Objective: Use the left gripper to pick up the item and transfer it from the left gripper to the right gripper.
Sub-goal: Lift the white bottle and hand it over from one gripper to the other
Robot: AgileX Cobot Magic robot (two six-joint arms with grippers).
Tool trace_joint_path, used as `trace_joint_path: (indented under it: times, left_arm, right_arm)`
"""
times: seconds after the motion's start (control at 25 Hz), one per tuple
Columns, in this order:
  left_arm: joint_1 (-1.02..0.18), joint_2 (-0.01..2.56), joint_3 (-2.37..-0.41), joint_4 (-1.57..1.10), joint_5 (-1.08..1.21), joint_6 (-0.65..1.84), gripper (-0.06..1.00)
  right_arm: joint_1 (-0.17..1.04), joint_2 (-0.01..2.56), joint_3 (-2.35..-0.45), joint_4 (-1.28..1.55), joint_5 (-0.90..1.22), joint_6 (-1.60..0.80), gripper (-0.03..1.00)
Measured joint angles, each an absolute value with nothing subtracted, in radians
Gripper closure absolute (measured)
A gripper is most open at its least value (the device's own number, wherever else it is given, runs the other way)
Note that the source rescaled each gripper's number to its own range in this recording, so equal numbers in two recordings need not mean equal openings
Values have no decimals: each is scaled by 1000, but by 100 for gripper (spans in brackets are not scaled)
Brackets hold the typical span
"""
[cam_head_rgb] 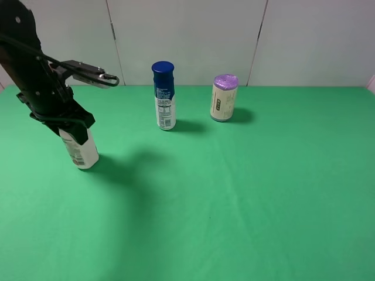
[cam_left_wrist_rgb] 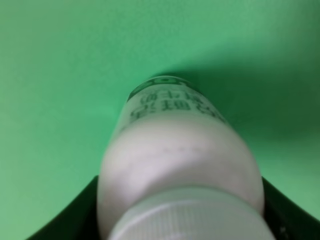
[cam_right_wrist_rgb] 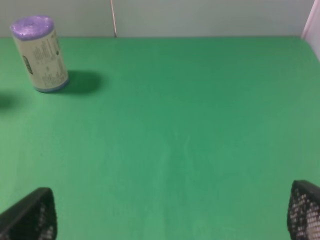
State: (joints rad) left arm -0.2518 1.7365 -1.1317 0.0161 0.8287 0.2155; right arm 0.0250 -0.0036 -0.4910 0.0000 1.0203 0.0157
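The item, a squat white bottle with a small-print label, leans slightly at the left of the green table. My left gripper comes down on its top and is shut on it, hiding the cap in the high view. The left wrist view shows the item filling the space between the black fingers, with its white ribbed cap nearest the camera. I cannot tell whether its base still touches the cloth. In the right wrist view my right gripper stands open over bare green cloth, holding nothing; the high view does not show it.
A taller blue-capped bottle stands at the back middle. A purple-lidded beige can stands to its right, and the right wrist view shows the can too. A white wall closes off the table's far edge.
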Motion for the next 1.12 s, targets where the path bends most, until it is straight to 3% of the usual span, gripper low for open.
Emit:
trace_joint_path:
  times: [0.32,1.12]
  left_arm:
    - [-252,1680,-1267,-10,986,212,94]
    - [-252,1476,-1273,-320,1112,197,94]
  right_arm:
    - [25,-4,-491,0,1020,16,-3]
    - [25,-4,-491,0,1020,16,-3]
